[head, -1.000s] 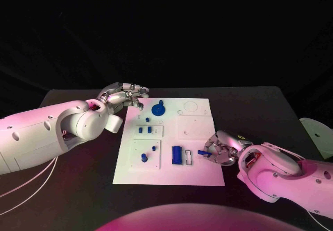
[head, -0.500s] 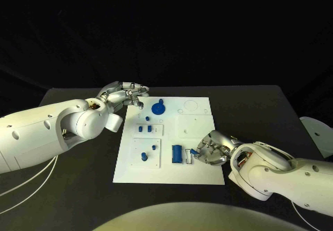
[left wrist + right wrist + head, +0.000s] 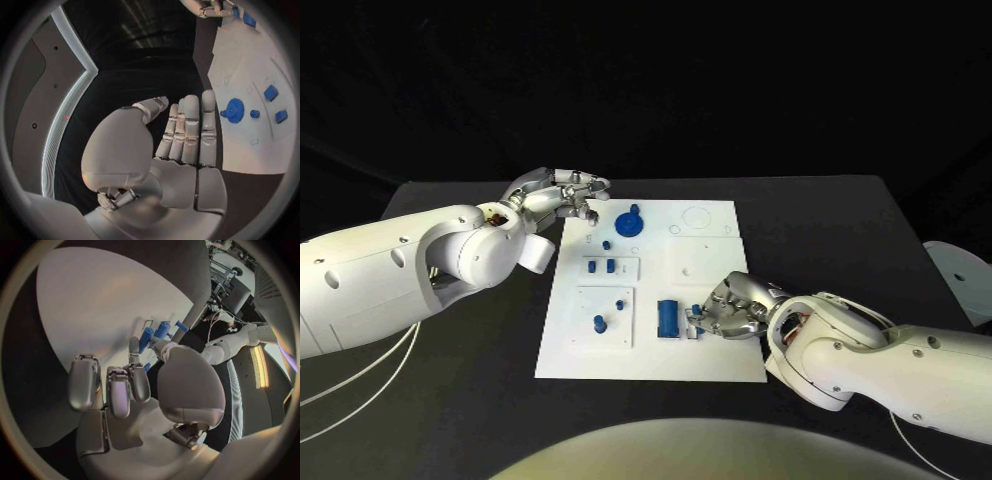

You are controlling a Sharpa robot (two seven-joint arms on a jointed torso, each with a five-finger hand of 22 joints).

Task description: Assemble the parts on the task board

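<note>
The black table (image 3: 459, 370) has a matte, dark surface, and the task board (image 3: 711, 362), a flat white rectangular plate with shallow raised square panels and faint circular outlines, lies at its middle, long side running away from the robot. The left arm (image 3: 387, 275) is a smooth, rounded white shell; its silver left hand (image 3: 560, 198) hangs just beyond the board's far left corner, fingers straight and side by side with nothing in them, and the left wrist view shows the palm bare. The right arm (image 3: 891, 365) crosses the board's near right corner, and the right hand (image 3: 730, 310) rests over the board's near half, its metallic fingers curled inward around a small blue part (image 3: 147, 367) that peeps out between a finger and the thumb in the right wrist view; most of that part is hidden by the fingers, so its shape is hard to make out. Just beside that hand stands a blue oblong block (image 3: 669, 319) next to a thin white frame, partly covered by the fingertips. Farther off sit a round blue gear-like disc (image 3: 629, 223), a pair of small blue pieces (image 3: 599, 268) and a blue peg (image 3: 599, 324) on square panels.
</note>
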